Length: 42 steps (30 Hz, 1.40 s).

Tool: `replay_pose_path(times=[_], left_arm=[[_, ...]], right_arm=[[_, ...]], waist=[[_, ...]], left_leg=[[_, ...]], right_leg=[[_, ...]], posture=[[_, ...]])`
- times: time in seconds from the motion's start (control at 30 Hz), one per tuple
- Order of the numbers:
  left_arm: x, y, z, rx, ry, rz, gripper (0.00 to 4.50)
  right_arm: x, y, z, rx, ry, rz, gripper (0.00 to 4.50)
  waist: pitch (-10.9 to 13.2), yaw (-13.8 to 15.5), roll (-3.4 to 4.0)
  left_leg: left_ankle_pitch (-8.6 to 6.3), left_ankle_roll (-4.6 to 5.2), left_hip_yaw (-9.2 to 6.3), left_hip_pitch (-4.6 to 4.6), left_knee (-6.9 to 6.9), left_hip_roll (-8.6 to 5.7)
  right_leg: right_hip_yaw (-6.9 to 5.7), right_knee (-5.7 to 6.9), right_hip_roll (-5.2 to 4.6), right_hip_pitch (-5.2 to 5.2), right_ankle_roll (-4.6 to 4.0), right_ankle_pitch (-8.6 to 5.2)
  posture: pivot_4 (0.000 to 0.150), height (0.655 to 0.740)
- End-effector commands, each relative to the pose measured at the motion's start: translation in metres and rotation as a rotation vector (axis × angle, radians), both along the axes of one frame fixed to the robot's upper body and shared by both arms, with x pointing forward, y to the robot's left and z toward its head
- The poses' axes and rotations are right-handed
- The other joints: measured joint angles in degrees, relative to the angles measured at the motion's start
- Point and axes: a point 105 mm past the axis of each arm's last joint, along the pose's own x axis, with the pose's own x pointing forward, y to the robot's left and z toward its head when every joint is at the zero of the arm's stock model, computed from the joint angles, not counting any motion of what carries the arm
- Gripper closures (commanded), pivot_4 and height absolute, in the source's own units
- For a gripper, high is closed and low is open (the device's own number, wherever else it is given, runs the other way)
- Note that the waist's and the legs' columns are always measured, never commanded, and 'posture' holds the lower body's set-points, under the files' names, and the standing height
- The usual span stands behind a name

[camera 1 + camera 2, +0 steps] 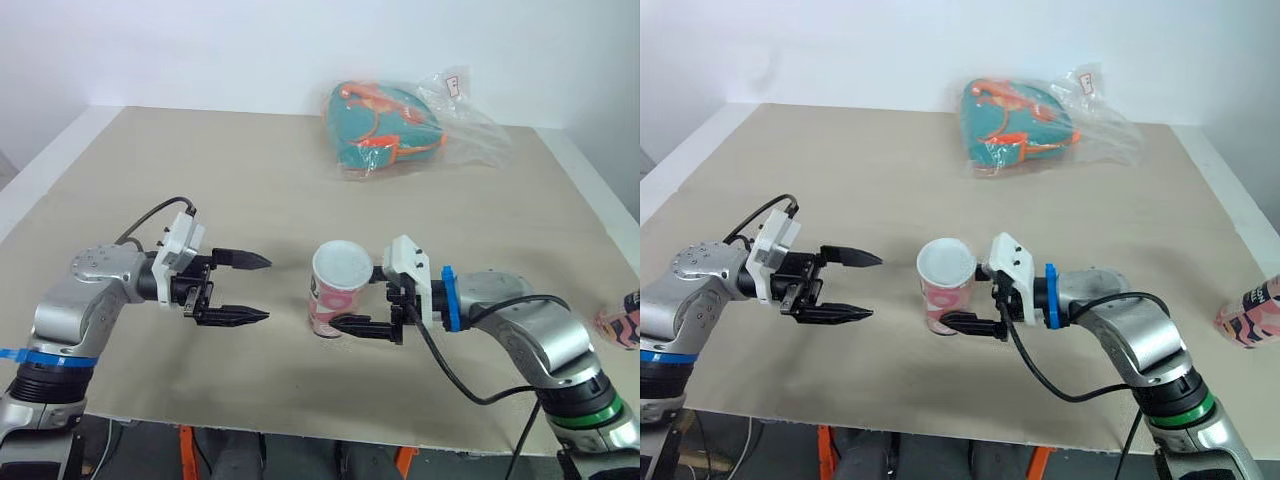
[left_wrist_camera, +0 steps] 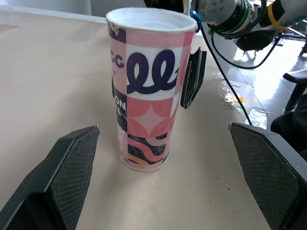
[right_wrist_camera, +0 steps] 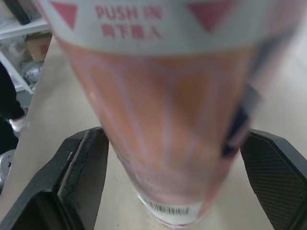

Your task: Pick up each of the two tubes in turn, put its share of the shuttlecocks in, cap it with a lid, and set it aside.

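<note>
Right gripper (image 1: 342, 300) hugs the pink patterned tube (image 2: 148, 91) from both sides, jaws pressed to its wall, so I judge it held. The tube stands upright on the table (image 1: 250, 180), near the front, not lifted. Left gripper (image 1: 267, 288) hangs just beside it, spread wide and empty, aimed at the tube. The tube's top reads as a pale disc — lid or bare inside, I cannot tell. A second tube (image 1: 1248, 315) sits at the table's right edge, partly cut off, well apart. A teal and orange bag (image 1: 385, 125) in clear wrap rests at the far side. My judgement — the second tube is already set aside; the first one's setting aside remains.
</note>
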Motion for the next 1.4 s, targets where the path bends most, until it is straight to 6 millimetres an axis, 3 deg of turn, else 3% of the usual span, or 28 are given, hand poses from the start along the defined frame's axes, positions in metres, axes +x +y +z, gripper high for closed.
replay_pose_path(times=[0.03,0.1,0.2,0.3,0.33,0.53,0.7,0.73,0.83,0.93,1.0,1.13,1.4], left_arm=[[0.002,-0.005,0.008,-0.007,-0.046,-0.013,0.00],[0.003,-0.006,0.009,-0.010,-0.047,-0.014,0.00],[0.003,-0.009,0.009,-0.014,-0.048,-0.017,0.00],[0.004,-0.011,0.009,-0.018,-0.048,-0.021,0.00],[0.004,-0.012,0.009,-0.019,-0.049,-0.023,0.00],[0.008,-0.022,0.018,-0.084,-0.065,-0.039,0.00],[0.013,-0.041,0.028,-0.134,-0.075,-0.078,0.00],[0.014,-0.047,0.030,-0.149,-0.076,-0.090,0.00],[0.017,-0.068,0.041,-0.208,-0.072,-0.135,0.00],[0.021,-0.078,0.044,-0.238,-0.064,-0.143,0.00],[0.022,-0.080,0.044,-0.245,-0.062,-0.143,0.00],[0.021,-0.093,0.038,-0.241,-0.052,-0.179,0.00],[0.024,-0.097,0.031,-0.222,-0.048,-0.195,0.00]], right_arm=[[0.002,0.007,0.007,0.010,-0.044,0.038,0.02],[0.003,0.008,0.006,0.013,-0.044,0.043,0.02],[0.005,0.009,0.007,0.025,-0.042,0.044,0.79],[0.005,0.010,0.007,0.033,-0.039,0.046,1.89],[0.005,0.009,0.007,0.038,-0.037,0.038,2.01],[0.006,0.001,0.018,0.075,-0.044,-0.005,2.01],[0.012,-0.025,0.032,0.102,-0.093,-0.133,2.01],[0.018,-0.041,0.037,0.111,-0.116,-0.223,2.01],[0.041,-0.133,0.052,0.131,-0.221,-0.689,2.01],[0.038,-0.185,0.046,0.121,-0.225,-0.931,2.01],[0.036,-0.196,0.043,0.117,-0.219,-0.990,2.01],[0.021,-0.262,0.030,0.114,-0.221,-1.315,2.01],[0.011,-0.297,0.019,0.145,-0.189,-1.473,2.01]], waist=[[0.01,0.00,-0.02],[0.02,0.00,-0.03],[0.02,0.00,-0.03],[0.02,0.00,-0.03],[0.02,0.00,-0.03],[0.03,0.10,-0.05],[0.05,0.44,-0.08],[0.05,0.44,-0.08],[0.06,1.38,-0.10],[0.06,1.57,-0.10],[0.05,1.14,-0.09],[0.02,0.26,-0.01],[0.00,-0.11,0.09]], left_leg=[[0.00,0.00,0.00,0.00,0.00,0.00],[0.00,0.00,0.00,-0.01,0.00,0.00],[0.00,0.00,0.00,-0.01,-0.01,0.00],[0.00,0.00,0.00,-0.01,-0.01,0.00],[0.00,0.00,0.00,-0.01,-0.01,0.00],[0.00,0.00,0.00,-0.01,0.00,-0.01],[0.00,-0.01,-0.02,-0.06,0.07,-0.06],[0.00,0.00,0.00,-0.06,0.07,-0.06],[0.00,0.00,-0.07,-0.09,0.12,-0.09],[0.00,0.00,-0.03,-0.12,0.16,-0.23],[0.00,0.01,0.02,-0.10,0.14,-0.25],[-0.01,0.04,0.01,-0.01,0.08,-0.20],[0.03,0.08,0.13,0.16,0.10,-0.20]], right_leg=[[0.00,0.00,0.00,0.00,0.00,0.00],[0.00,0.00,0.00,0.00,0.00,0.00],[0.00,0.00,0.00,0.00,-0.02,0.01],[0.00,0.00,0.00,0.00,-0.04,0.02],[0.00,0.00,0.00,0.00,-0.04,0.02],[0.00,0.00,0.00,0.00,-0.03,0.03],[-0.01,0.00,-0.03,0.03,0.00,0.05],[0.02,0.00,-0.03,0.02,0.00,0.05],[-0.09,0.00,-0.03,0.07,-0.02,0.06],[-0.03,-0.01,-0.19,0.10,-0.01,0.11],[0.03,-0.03,-0.20,0.10,-0.02,0.11],[0.07,0.01,-0.10,0.10,-0.08,0.13],[0.24,0.01,-0.10,0.20,0.19,0.09]], posture=[[0.150,0.7400],[0.150,0.7400],[0.150,0.7400],[0.150,0.7400],[0.150,0.7400],[0.150,0.7400],[0.150,0.7400],[0.150,0.7400],[0.150,0.7400],[0.150,0.7400],[0.150,0.7400],[0.150,0.7400],[0.150,0.7400]])
